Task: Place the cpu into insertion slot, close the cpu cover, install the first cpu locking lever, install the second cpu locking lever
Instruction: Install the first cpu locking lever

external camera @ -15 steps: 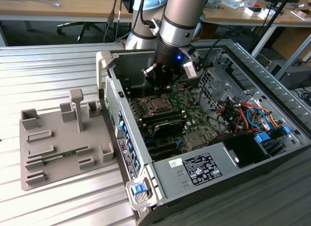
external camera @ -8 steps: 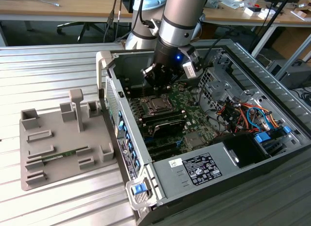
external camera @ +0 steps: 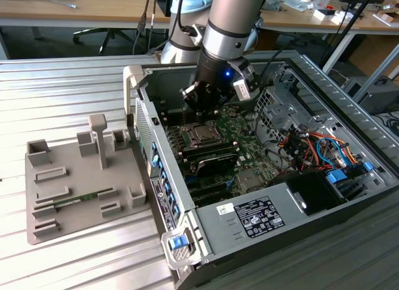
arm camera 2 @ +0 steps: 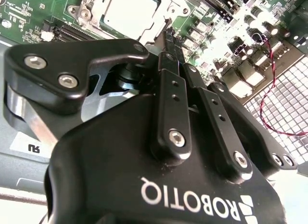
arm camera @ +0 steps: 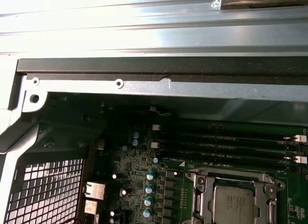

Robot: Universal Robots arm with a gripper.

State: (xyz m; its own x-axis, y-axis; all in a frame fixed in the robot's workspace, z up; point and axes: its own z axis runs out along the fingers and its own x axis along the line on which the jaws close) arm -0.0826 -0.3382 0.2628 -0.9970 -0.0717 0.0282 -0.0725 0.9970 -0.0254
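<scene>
Pincer (arm camera 2: 169,38) fingers together above cpu (arm camera 2: 129,14) under cpu cover (arm camera: 199,197).

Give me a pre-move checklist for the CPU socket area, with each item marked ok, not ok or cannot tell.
1. The cpu seated in the insertion slot: ok, its silvery top lies flat inside the socket in both wrist views.
2. The cpu cover down over the chip: ok, its frame lies around the chip in the first wrist view.
3. Locking levers latched: cannot tell.
4. The gripper empty: ok, its fingers are together with nothing between them.
5. Gripper over the socket: ok, in the exterior view it hangs just above the chip.
6. Cables near the socket: ok, the bundled wires lie off toward the exterior view's right.
</scene>
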